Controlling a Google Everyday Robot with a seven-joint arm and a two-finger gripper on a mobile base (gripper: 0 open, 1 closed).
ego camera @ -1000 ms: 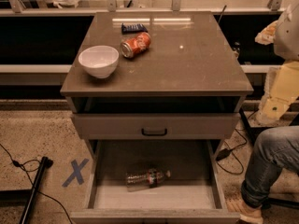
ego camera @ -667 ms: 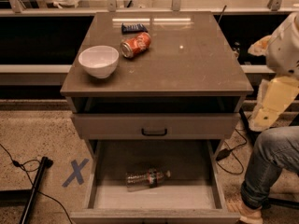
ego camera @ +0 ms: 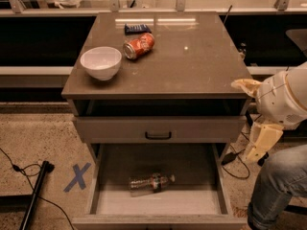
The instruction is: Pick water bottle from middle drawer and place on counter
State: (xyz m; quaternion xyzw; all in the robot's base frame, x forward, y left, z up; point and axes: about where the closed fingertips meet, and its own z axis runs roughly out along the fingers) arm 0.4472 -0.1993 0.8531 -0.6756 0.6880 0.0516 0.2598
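Note:
The water bottle (ego camera: 150, 183) lies on its side on the pale floor of the open drawer (ego camera: 158, 201), at the bottom of the cabinet, cap end to the right. The counter (ego camera: 192, 56) is the glossy grey-brown top above it. My gripper (ego camera: 245, 121) is at the right of the cabinet, level with the counter's front right corner and well above the bottle. Its cream fingers (ego camera: 261, 139) are spread apart with nothing between them.
On the counter stand a white bowl (ego camera: 100, 62), an orange soda can (ego camera: 139, 46) on its side and a dark blue packet (ego camera: 137, 28). A closed drawer front with a black handle (ego camera: 158, 135) sits above the open drawer. A person's jeans-clad leg (ego camera: 280, 188) is at the lower right. A black pole (ego camera: 34, 193) and cables lie on the floor at the left.
My arm and gripper have moved down and to the left, closer to the cabinet's right front corner. The bottle and the things on the counter have not moved.

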